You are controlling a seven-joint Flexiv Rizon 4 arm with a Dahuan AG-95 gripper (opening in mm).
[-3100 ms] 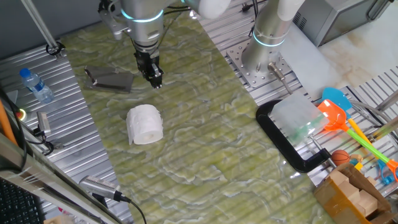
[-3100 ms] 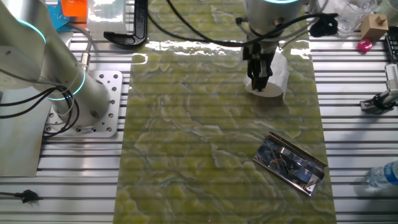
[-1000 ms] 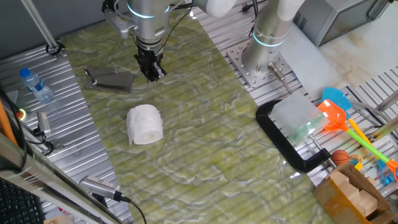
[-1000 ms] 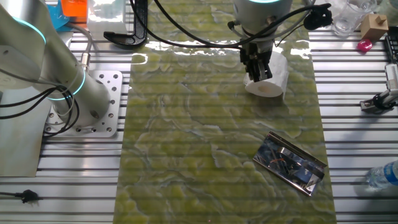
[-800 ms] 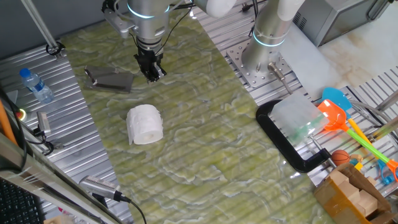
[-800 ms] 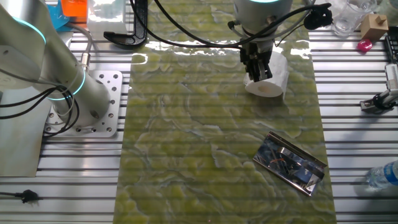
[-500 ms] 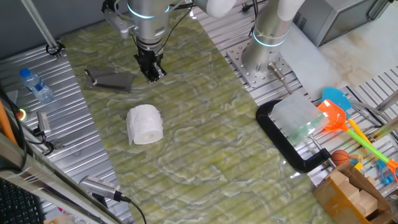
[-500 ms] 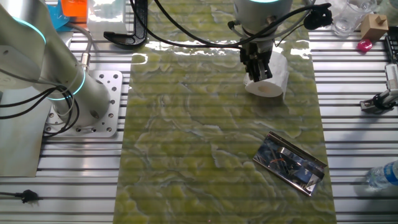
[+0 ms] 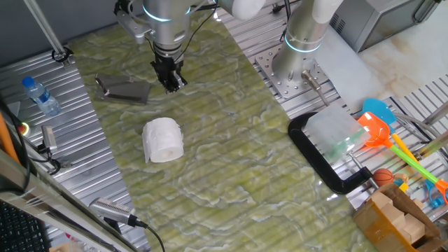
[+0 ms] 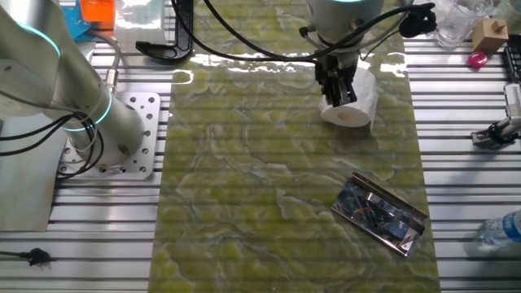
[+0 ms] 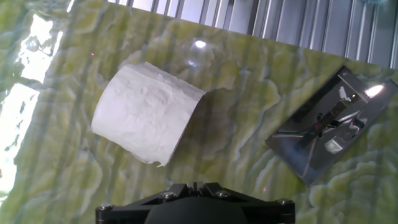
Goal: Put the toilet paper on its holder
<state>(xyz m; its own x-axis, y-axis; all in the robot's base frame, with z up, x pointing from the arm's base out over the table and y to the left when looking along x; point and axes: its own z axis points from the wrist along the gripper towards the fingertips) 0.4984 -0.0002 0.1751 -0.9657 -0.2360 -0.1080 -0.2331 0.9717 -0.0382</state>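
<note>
The white toilet paper roll (image 9: 163,140) lies on its side on the green mat, with its hollow core facing the camera; it also shows in the other fixed view (image 10: 358,102) and the hand view (image 11: 146,112). The dark-grey holder plate (image 9: 124,89) lies flat on the mat, its rod arm showing in the hand view (image 11: 333,124) and the other fixed view (image 10: 380,213). My gripper (image 9: 170,84) hangs above the mat between roll and holder, shut and empty. It partly covers the roll in the other fixed view (image 10: 336,94). Its jaws meet at the bottom of the hand view (image 11: 194,185).
A clear water bottle (image 9: 40,96) lies on the slatted table to the left. A black C-shaped frame (image 9: 318,157) with a clear box sits at the right. A second arm's base (image 9: 301,49) stands behind. Small tools (image 9: 49,140) lie at the left edge.
Three seconds ago my gripper was slightly lower and nearer the roll; it has since risen and moved back a little. Nothing but my closing jaws has moved in the last second.
</note>
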